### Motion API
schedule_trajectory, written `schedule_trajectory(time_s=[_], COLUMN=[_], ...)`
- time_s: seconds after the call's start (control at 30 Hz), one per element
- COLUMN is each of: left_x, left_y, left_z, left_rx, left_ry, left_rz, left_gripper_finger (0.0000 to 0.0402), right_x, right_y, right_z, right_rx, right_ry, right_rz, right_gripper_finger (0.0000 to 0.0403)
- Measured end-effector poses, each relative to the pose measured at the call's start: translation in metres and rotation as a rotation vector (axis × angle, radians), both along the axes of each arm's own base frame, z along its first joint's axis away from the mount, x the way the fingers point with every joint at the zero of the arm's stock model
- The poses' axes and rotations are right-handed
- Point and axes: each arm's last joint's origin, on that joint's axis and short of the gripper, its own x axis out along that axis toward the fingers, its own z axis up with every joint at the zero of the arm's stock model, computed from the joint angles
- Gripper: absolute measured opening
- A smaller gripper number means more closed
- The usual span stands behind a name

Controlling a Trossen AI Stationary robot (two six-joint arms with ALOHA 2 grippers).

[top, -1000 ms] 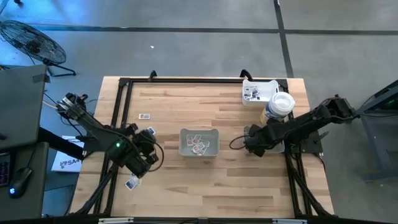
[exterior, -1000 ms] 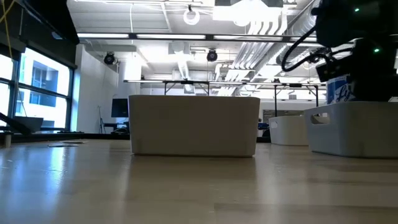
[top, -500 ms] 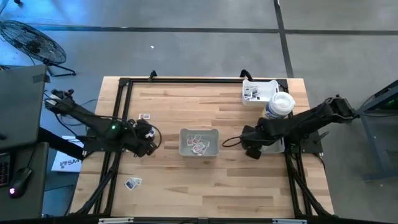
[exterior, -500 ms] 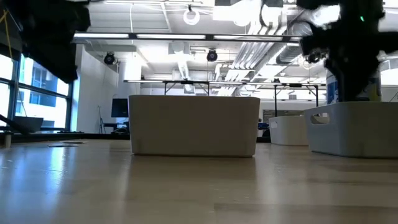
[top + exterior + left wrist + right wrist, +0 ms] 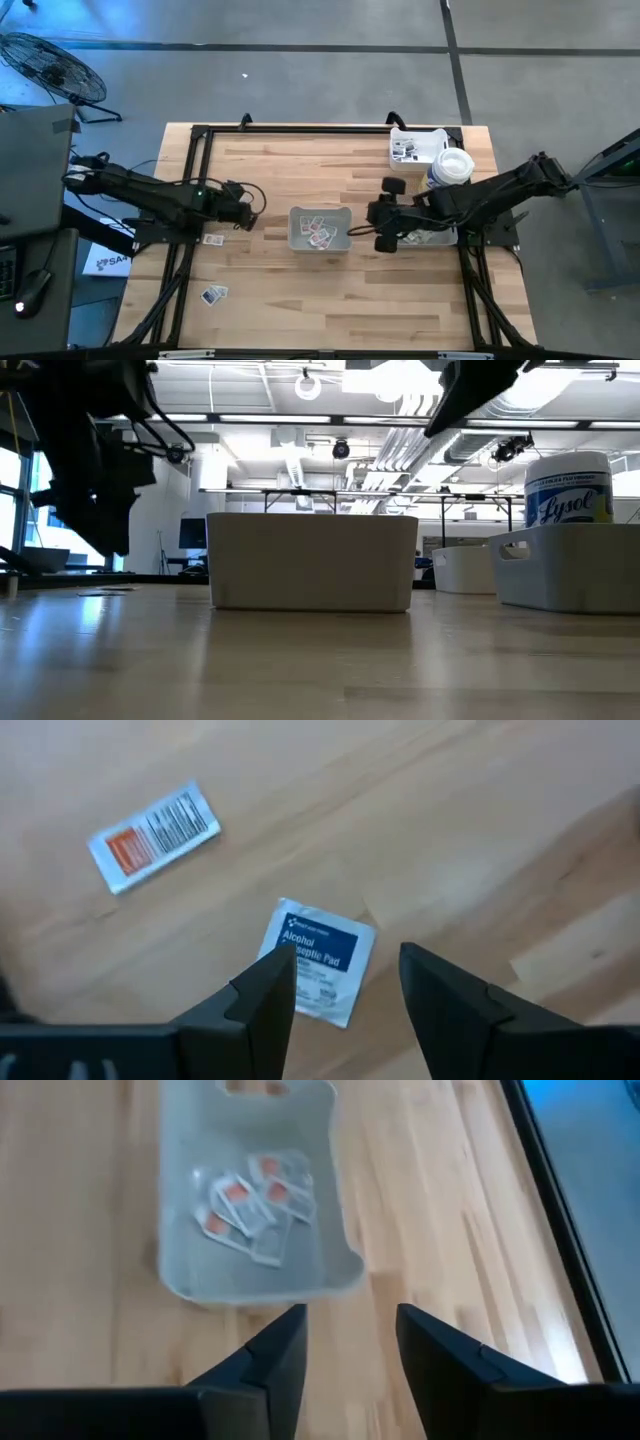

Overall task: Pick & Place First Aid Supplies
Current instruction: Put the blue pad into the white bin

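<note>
Several packets are already lying inside the grey centre tray, so the sorting looks partly done, while at least three are still waiting on the bare wood to that tray's left: an alcohol pad, an orange-printed packet near the pad, and another packet further toward the table's front edge. The left gripper is hovering above the alcohol pad with its fingers part open and holding nothing. The right gripper is hanging just right of the tray, likewise part open and empty.
</note>
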Motion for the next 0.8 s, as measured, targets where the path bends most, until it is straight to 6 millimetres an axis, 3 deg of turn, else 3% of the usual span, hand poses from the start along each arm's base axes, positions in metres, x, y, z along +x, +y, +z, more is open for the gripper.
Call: schedule_trajectory(time_s=[0.37,0.6,0.8], left_x=[-0.005,-0.010,-0.012], left_y=[0.032,0.041,0.041], left_z=[-0.018,-0.038,-0.041], left_rx=[-0.135,-0.173,-0.181], left_ry=[0.037,0.010,0.016], left_rz=[0.049,0.033,0.035], left_gripper_finger=[0.0175,0.0175,0.0175], right_x=[0.009,0.011,0.012], right_y=[-0.003,-0.011,-0.014], right_z=[0.006,0.006,0.005], right_rx=[-0.024,0.002,0.020], right_ry=[-0.070,-0.064,-0.060], right_rz=[0.063,0.054,0.053], right_gripper_finger=[0.0145,0.0143,0.0142])
